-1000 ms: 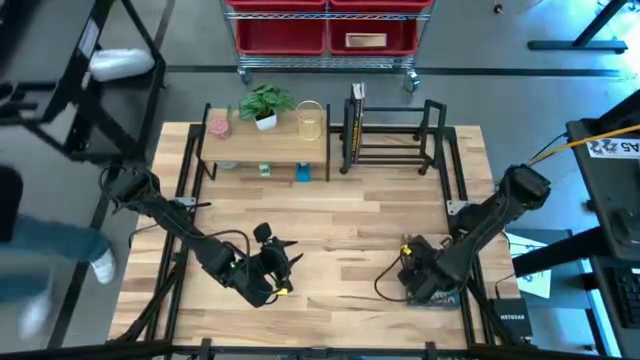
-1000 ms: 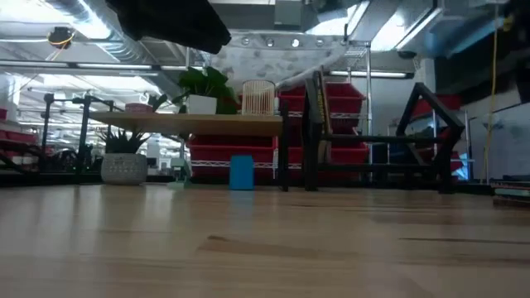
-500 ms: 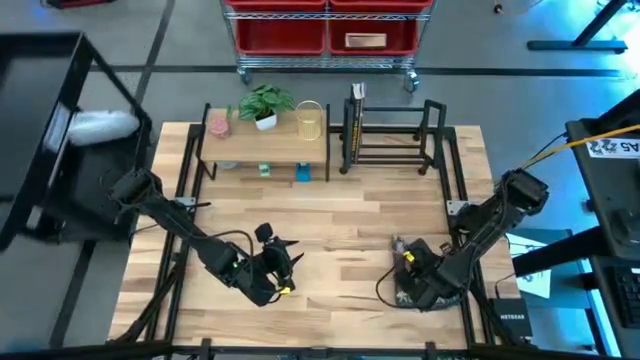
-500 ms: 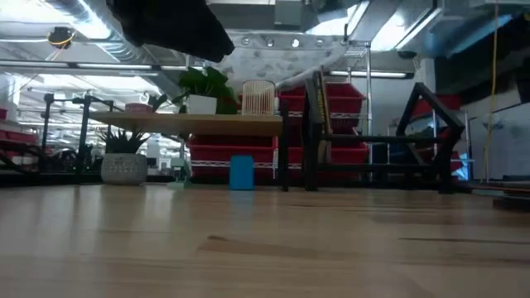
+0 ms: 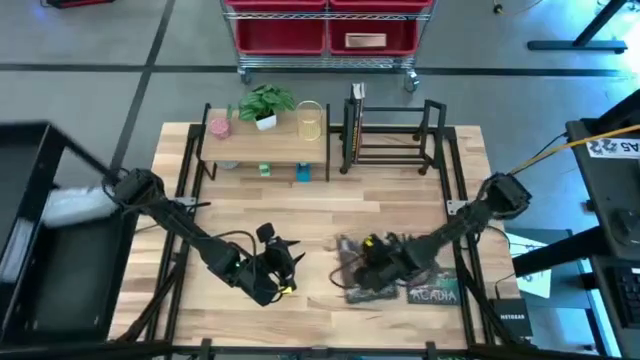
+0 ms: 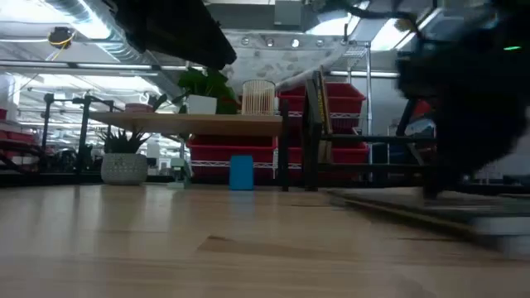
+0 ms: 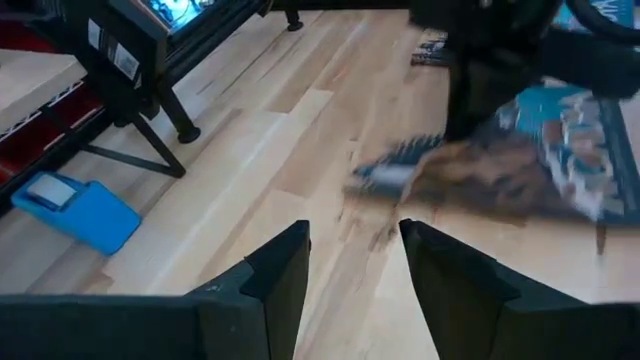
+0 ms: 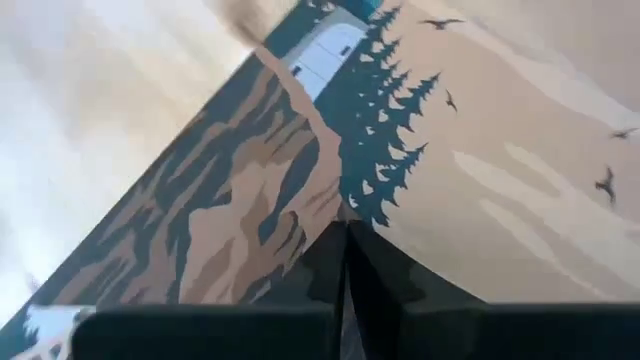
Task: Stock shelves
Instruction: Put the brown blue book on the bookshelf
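A flat book with a teal-and-brown mountain cover (image 5: 400, 285) lies on the table right of the middle, low in the low view too (image 6: 431, 211). My right gripper (image 5: 362, 258) is shut with its fingers down on that cover (image 8: 345, 262). My left gripper (image 7: 352, 262) hovers open at the table's near middle (image 5: 282, 266), left of the book, with nothing between its fingers. At the far edge stand the wood-topped shelf (image 5: 265, 148) and the black book rack (image 5: 392, 138), where one book (image 5: 352, 125) stands upright at the rack's left end. My right gripper has its shut fingertips (image 8: 330, 270) on the book's cover, on the brown mountain part (image 8: 270, 210) toward the book's left end. The fingers come slanting down from the table's right. The book lies flat on the table under them.
On top of the wooden shelf stand a potted plant (image 5: 265, 103), a pink pot (image 5: 218, 125) and a slatted yellow cup (image 5: 311, 120); a blue block (image 5: 302, 172) sits under it. A cart with red bins (image 5: 325, 35) stands beyond the far edge.
My right gripper has swept from the near right corner toward the table's left. The book under its fingers has slid along the table with it, and its left end now reaches the middle. The left arm has kept still.
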Motion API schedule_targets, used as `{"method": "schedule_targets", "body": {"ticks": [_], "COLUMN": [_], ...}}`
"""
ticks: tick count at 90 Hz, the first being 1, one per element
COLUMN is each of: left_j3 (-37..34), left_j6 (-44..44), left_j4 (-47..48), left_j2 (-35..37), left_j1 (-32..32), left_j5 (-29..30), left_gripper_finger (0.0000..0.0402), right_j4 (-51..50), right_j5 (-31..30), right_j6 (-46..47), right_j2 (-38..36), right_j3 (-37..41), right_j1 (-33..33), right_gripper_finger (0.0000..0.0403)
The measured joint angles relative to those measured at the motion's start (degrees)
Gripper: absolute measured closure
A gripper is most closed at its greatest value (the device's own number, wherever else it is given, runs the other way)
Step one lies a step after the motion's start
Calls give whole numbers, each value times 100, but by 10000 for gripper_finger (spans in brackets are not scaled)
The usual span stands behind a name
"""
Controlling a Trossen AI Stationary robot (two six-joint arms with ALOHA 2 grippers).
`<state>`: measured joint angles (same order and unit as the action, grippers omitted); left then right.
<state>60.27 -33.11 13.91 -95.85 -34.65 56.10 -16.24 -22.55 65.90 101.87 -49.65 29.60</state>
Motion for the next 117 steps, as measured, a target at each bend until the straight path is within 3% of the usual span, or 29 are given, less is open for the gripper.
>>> {"method": "schedule_targets", "body": {"ticks": [17, 25, 53, 67, 75, 95, 102, 117], "left_j3": [0, 0, 0, 2, 4, -2, 12, 6], "left_j6": [1, -7, 412, 374, 405, 461, 170, -500], "left_j4": [-1, -1, 47, 10, -13, -140, -208, -303], "left_j2": [0, 0, -27, -82, -272, -1048, -1187, -1225], "left_j1": [21, 22, 34, 605, 1050, 1721, 1693, 1231], "left_j5": [-2, -9, -656, -896, -1367, -3325, -3704, -3890], "left_gripper_finger": [249, 249, 249, 249, 249, 249, 249, 249], "right_j4": [2437, 2838, 1573, 1282, 1303, 1007, 518, -925], "right_j5": [201, 416, 493, 811, 968, 907, 771, 51], "right_j6": [-2016, -2762, -3516, -2746, -2349, -1843, -1809, -2109], "right_j2": [487, 489, -522, -366, -103, 381, 370, 93], "right_j3": [27, -58, -421, -424, -424, -449, -477, -450], "right_j1": [-464, -579, -267, 29, 211, 389, 383, 324], "right_gripper_finger": [402, 402, 402, 402, 402, 402, 402, 402]}}
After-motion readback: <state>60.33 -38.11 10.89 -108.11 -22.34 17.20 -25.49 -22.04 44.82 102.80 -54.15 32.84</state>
